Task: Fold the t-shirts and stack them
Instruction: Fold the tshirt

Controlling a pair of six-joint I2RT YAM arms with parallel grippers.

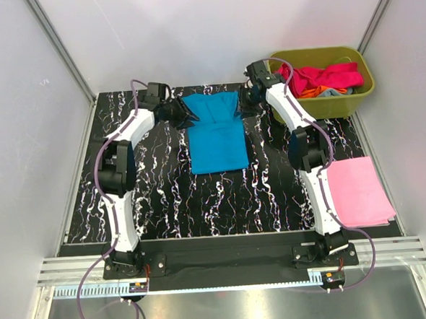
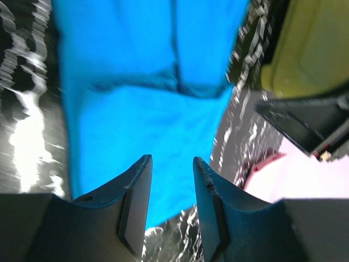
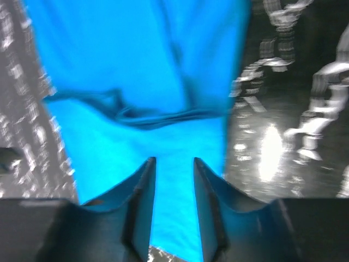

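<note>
Your cyan-blue t-shirt (image 1: 218, 141) lies flat on the black marbled desk (image 1: 172, 198), towards the far side and between the two arms. It is folded into a long strip with its narrow end pointing at you. In the wrist views you can see a crease running down its length and a rumpled fold across it.

Your left gripper (image 1: 191, 119) sits at the left edge of that shirt, partway down from its far end, and your right gripper (image 1: 240, 107) at the right edge across from it. Each has its jaws a narrow way apart. In each wrist view cyan cloth shows through the gap and nothing is pinched between the fingers (image 2: 136, 188). The fingertips are above the cloth and do not touch it.

Your light pink t-shirt (image 1: 356, 192) is folded flat at the near right of the desk, beside the right arm and well apart from the cyan one.

The olive-green tub (image 1: 340, 102) stands at the far right corner. A magenta t-shirt (image 1: 323, 74) is heaped in it, with an orange one (image 1: 311, 92) and a grey-blue one (image 1: 333, 92) showing beneath.
</note>
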